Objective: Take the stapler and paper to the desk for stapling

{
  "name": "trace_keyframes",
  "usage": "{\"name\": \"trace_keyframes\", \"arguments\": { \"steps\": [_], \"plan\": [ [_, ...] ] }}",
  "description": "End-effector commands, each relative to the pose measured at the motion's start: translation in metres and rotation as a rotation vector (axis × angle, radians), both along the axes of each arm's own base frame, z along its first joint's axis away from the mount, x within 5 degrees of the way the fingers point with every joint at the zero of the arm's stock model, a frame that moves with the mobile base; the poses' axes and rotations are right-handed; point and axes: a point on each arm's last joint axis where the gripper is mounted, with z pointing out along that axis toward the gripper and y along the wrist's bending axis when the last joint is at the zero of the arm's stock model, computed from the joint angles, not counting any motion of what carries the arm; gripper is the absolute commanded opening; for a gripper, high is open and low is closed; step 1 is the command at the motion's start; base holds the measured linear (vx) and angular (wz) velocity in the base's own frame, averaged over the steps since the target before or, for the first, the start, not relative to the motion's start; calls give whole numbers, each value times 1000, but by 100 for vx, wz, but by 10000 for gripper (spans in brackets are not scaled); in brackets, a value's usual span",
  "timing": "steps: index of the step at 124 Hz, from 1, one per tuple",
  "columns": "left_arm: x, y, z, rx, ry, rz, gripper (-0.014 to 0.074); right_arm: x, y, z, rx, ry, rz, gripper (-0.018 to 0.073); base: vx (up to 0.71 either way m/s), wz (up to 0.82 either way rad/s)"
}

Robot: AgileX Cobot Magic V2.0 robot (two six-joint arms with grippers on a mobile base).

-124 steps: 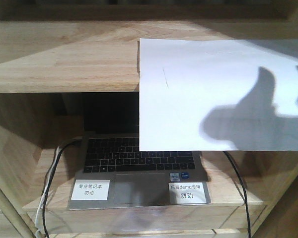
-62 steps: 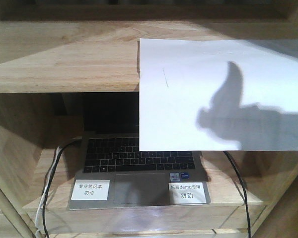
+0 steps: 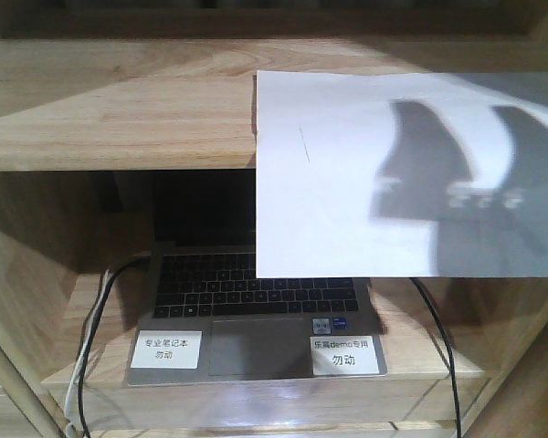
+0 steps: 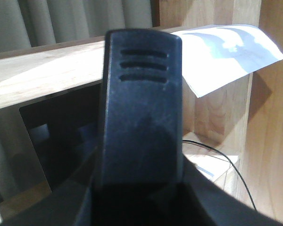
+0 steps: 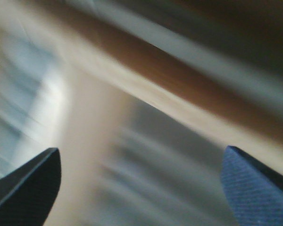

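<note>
The paper (image 3: 347, 201) is a white sheet lying on the top board of the wooden shelf unit (image 3: 119, 109), with most of it hanging out over the front edge. The shadow of two spread fingers falls on its right half. The left wrist view shows the paper (image 4: 231, 52) jutting out at upper right. My left gripper (image 4: 140, 200) is shut on the stapler (image 4: 140, 103), a black body with three grooves that stands upright and fills the centre. My right gripper (image 5: 141, 188) is open with nothing between its fingers, and its view is blurred. The desk is out of view.
An open laptop (image 3: 256, 301) sits on the lower shelf under the paper, with two white printed labels (image 3: 167, 349) on its palm rest. Black cables (image 3: 91, 347) run down both sides. Grey curtains (image 4: 61, 19) hang behind the shelf unit.
The shadow on the paper has changed from a slanted blob low on the right to two upright finger shapes higher up. The paper and laptop have not moved.
</note>
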Motion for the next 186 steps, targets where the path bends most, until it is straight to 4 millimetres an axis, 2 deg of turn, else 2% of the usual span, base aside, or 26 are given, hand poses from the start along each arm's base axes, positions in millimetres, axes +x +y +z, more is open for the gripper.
{"name": "trace_keyframes", "arguments": {
  "steps": [1, 19, 47, 64, 97, 122, 157, 186],
  "plan": [
    [0, 2, 18, -90, -97, 16, -6, -8, 2, 14, 66, -216, 64, 629, 0, 0],
    [0, 2, 18, -90, -97, 16, -6, -11, 5, 3, 69, -344, 111, 620, 0, 0],
    [0, 2, 18, -90, -97, 16, -6, -17, 5, -32, 68, -299, 112, 611, 0, 0],
    [0, 2, 18, -90, -97, 16, -6, -27, 6, -61, 62, -268, 108, 608, 0, 0],
    [0, 2, 18, -90, -97, 16, -6, -47, 4, -128, 138, -210, 125, 598, 0, 0],
    [0, 2, 18, -90, -97, 16, -6, -62, 3, -164, 192, -199, 136, 595, 0, 0],
    [0, 2, 18, -90, -97, 16, -6, -69, 2, -202, 257, -108, 175, 595, 0, 0],
    [0, 2, 18, -90, -97, 16, -6, -63, 10, -220, 225, -23, 390, 595, 0, 0]
  ]
}}
